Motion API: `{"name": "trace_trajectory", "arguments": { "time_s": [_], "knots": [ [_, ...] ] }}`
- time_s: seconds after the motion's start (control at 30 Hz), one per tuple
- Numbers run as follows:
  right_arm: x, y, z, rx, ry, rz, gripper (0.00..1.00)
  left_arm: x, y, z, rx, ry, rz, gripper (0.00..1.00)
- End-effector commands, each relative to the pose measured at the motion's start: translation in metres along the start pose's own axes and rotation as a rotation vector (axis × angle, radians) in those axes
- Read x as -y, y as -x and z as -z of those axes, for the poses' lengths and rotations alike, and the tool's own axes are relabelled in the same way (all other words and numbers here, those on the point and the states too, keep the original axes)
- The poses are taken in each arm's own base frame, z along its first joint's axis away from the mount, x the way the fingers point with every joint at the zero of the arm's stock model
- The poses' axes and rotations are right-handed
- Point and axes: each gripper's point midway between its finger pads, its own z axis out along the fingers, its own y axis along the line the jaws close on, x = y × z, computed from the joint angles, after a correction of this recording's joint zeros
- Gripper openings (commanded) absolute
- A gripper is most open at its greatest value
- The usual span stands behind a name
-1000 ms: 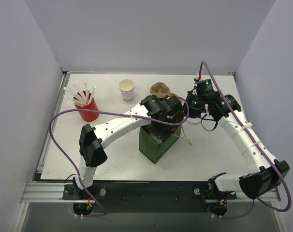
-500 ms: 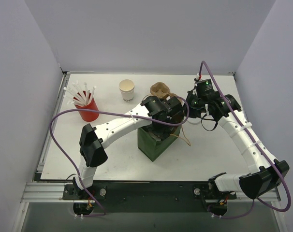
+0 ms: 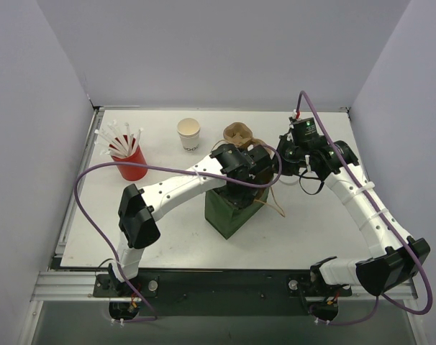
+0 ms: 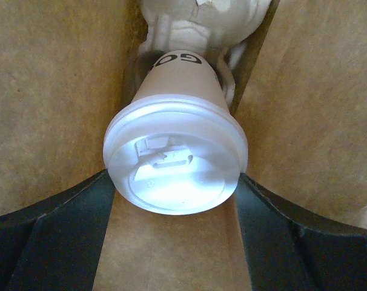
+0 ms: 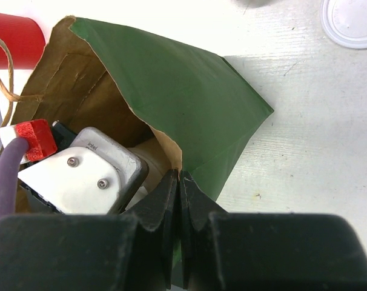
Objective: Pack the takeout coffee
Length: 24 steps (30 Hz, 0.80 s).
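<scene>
This is a robot laboratory cell: plain pale walls (image 3: 225,50) enclose a white desk (image 3: 167,233), with the left arm (image 3: 175,190) and right arm (image 3: 362,201) bolted to a metal rail (image 3: 67,287).

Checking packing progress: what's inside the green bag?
A lidded white cup, held by the left gripper, its base against a pale pulp carrier. The floor of the green bag under them is covered.

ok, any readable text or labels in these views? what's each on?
"GO": side of the lidded cup, rest of the word out of sight.
"intel": silver plate of the left wrist camera, down in the green bag.
Dark print on the open white cup: too small to read.
Nothing else legible.
</scene>
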Motion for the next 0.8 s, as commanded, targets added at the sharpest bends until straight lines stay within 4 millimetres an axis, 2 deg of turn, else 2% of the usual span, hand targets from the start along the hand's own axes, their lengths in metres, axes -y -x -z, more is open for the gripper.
{"name": "trace_trajectory", "arguments": {
  "time_s": [0.0, 0.2, 0.37, 0.6, 0.67, 0.7, 0.77],
  "knots": [
    [0.002, -0.003, -0.002, -0.011, -0.008, -0.016, 0.0, -0.025, -0.034, 0.0, -0.137, 0.108, -0.054, 0.39],
    [0.005, 0.0, -0.003, 0.002, -0.027, -0.016, 0.0, -0.026, -0.04, 0.002, -0.155, 0.096, -0.075, 0.38],
    [-0.001, 0.007, 0.002, 0.022, -0.015, -0.004, 0.0, -0.028, -0.047, -0.004, -0.187, 0.101, -0.107, 0.38],
    [-0.007, 0.004, 0.002, 0.015, -0.002, 0.008, 0.0, -0.028, -0.043, -0.007, -0.183, 0.111, -0.118, 0.38],
    [-0.009, 0.006, 0.004, 0.023, 0.005, 0.011, 0.05, -0.027, -0.042, -0.009, -0.185, 0.111, -0.117, 0.38],
    [-0.009, 0.006, 0.005, 0.026, 0.006, 0.011, 0.13, -0.027, -0.042, -0.009, -0.185, 0.111, -0.117, 0.38],
    [-0.011, 0.012, 0.011, 0.051, 0.012, 0.014, 0.2, -0.028, -0.042, -0.01, -0.189, 0.113, -0.118, 0.38]
  ]
}}
